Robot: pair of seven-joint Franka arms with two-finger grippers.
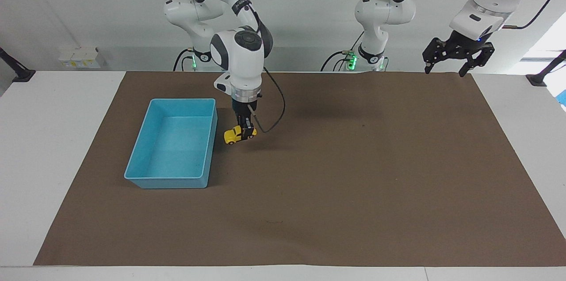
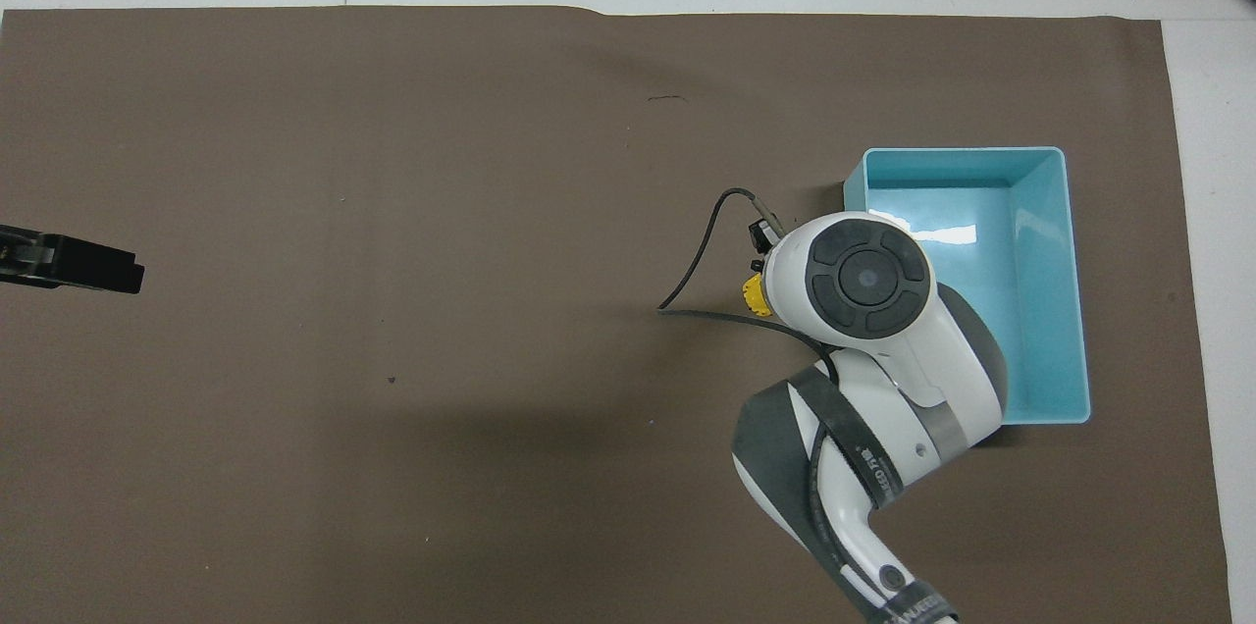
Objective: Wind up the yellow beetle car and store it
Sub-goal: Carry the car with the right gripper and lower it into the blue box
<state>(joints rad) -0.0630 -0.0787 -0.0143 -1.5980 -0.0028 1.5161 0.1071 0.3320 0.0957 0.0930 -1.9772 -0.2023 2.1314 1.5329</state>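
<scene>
– So, starting at the right arm's end of the table: blue bin parked on the brown mat, nothing in it yet. Any idea why put there?

– Probably to keep the drop short. Just beside the bin's wall, up over the mat: yellow beetle car, pinched in the right gripper. Clamped tight on the tail end, nose dipping toward the bin. Clear of the mat, judging by the shadow underneath. From overhead, only a sliver of yellow poking out from under the wrist.

– Held by the back to leave the wheels free, maybe? Looks more like storing than winding right now.

– Could be. Can't judge the winding from here. Should only need a small hop over the rim, then letting go. Then over at the left arm's end: left gripper, wide open, holding nothing, hanging high over the mat, about midway front to back. Just waiting out of the way.
</scene>
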